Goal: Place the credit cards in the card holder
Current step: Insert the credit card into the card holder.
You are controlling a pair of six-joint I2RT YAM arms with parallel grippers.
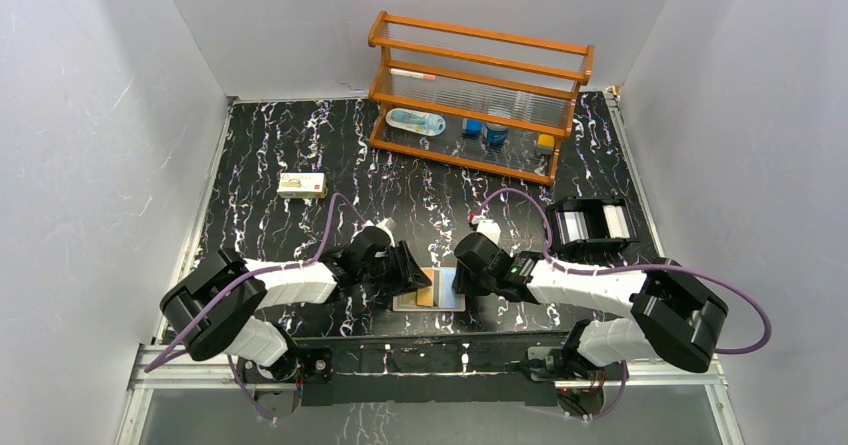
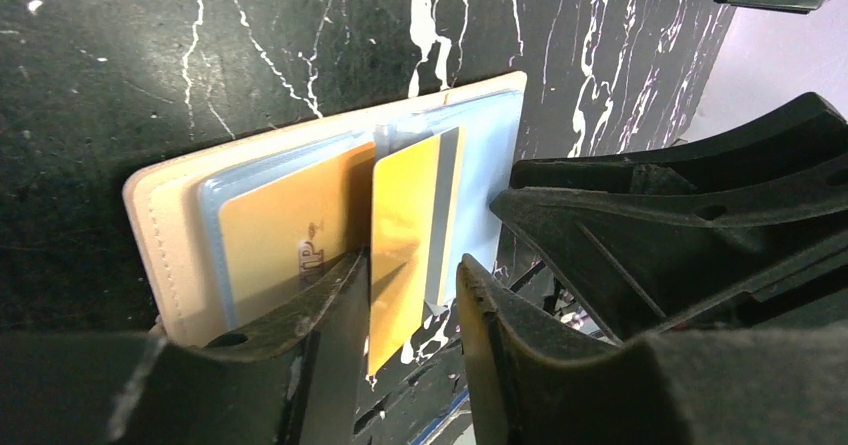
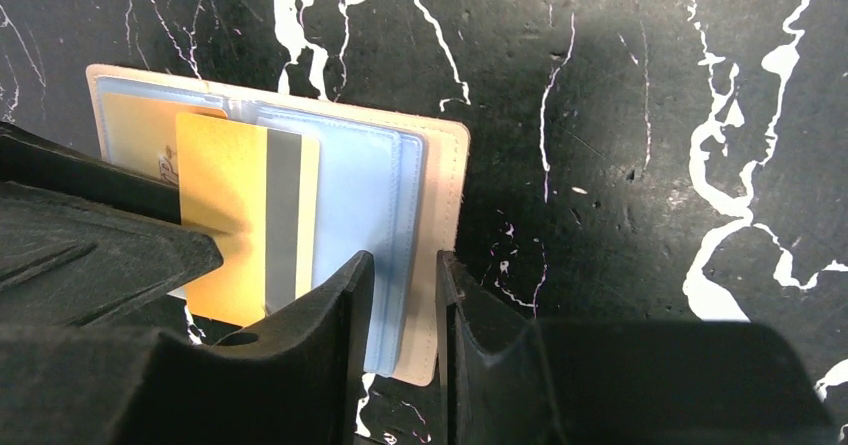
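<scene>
Table point(image 1: 280, 135): black, white-veined, walled in white.
Card holder point(image 3: 450, 195): lies open at the table's near edge, between both grippers.
Left gripper point(image 2: 410, 263): jaws apart around the yellow card point(image 2: 400, 225), with a gap on one side.
Right gripper point(image 3: 405, 260): jaws narrowly apart over the holder's right half; grip cannot be told.
Second card point(image 2: 275, 230): sleeved in the left half.
Far side: small box point(image 1: 302, 185) to the left and wooden rack point(image 1: 478, 95) at the back, both well apart from the holder.
</scene>
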